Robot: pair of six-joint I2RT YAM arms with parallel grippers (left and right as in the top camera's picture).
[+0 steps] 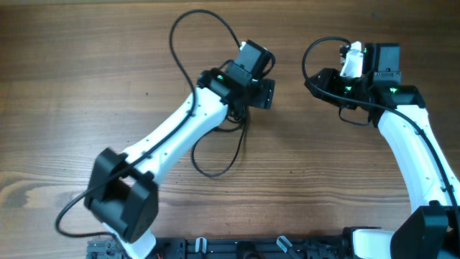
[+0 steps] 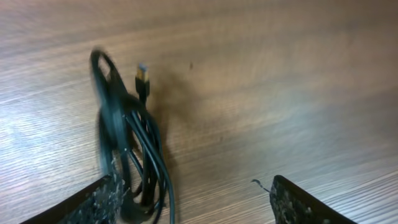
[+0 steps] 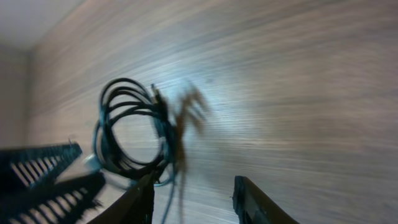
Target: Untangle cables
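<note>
The cables are together beneath the left gripper. The left gripper [image 2: 194,183] has its jaws spread wide and grips nothing. A bundle [image 2: 134,146] of black cord lies just beside its left finger [image 2: 99,199], with a gold-tipped plug [image 2: 142,73] poking out the far side. From above, one loop [image 1: 188,21] trails under that arm.

The right gripper [image 3: 194,183] stands part open with bare wood showing between the jaws. The coil [image 3: 127,127] lies away from it [image 3: 137,199], below the left gripper.

The step looks like letting go and taking a fresh hold. I'd go for a single strand near the plug rather than the whole bundle, then feed that free end back through the loops. Pulling on a free end while the bundle is held would only tighten the knot.

There's plenty of room on the table [image 1: 86,86] — open wood to the left and between the arms. The two grippers are near each other, so any pull should go outward. The trailing loop under the left arm could get caught.
</note>
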